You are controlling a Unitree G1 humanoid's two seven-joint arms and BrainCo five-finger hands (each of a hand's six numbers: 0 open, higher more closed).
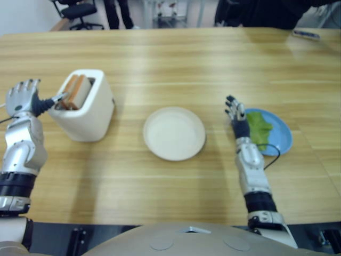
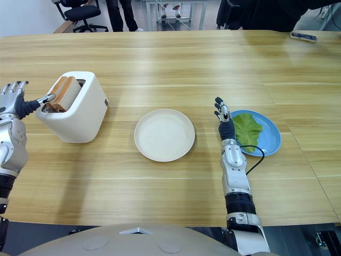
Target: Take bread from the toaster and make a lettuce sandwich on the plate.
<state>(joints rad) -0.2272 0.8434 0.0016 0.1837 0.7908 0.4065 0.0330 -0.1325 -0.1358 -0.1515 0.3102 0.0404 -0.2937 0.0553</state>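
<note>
- Wooden table (image 1: 176,64) fills the left eye view, with an office chair (image 1: 80,10) behind it at the top left of the frame.
- Left eye view, left side: the white toaster (image 1: 88,109) stands upright, and two slices of bread (image 1: 74,92) poke out of its slot.
- The left hand (image 1: 24,98) sits just beside the toaster at the frame's left edge. Its fingers are spread apart and hold nothing. One fingertip points at the nearer slice, though I cannot tell whether it touches.
- Risk on this side: a sideways approach with so little finger on the slice would probably tip the bread in its slot. It could also shove the toaster along the table rather than lift anything. Pinching one slice could drag its neighbour askew.
- Right eye view, centre: the cream plate (image 2: 164,135) lies flat between the toaster and the greens, with the sandwich not yet begun.
- Right of centre: the right hand (image 2: 222,120) hovers with fingers straight and apart, gripping nothing. It is just beside the left rim of the blue dish (image 2: 272,145), which holds the lettuce (image 2: 246,128).
- Risk on this side: the leaf lies thin and flat, so fingers may skate over it or push the dish away.
- A black cable (image 2: 257,160) loops off the forearm over the dish's near rim. It could catch the dish when the arm swings toward the plate.
</note>
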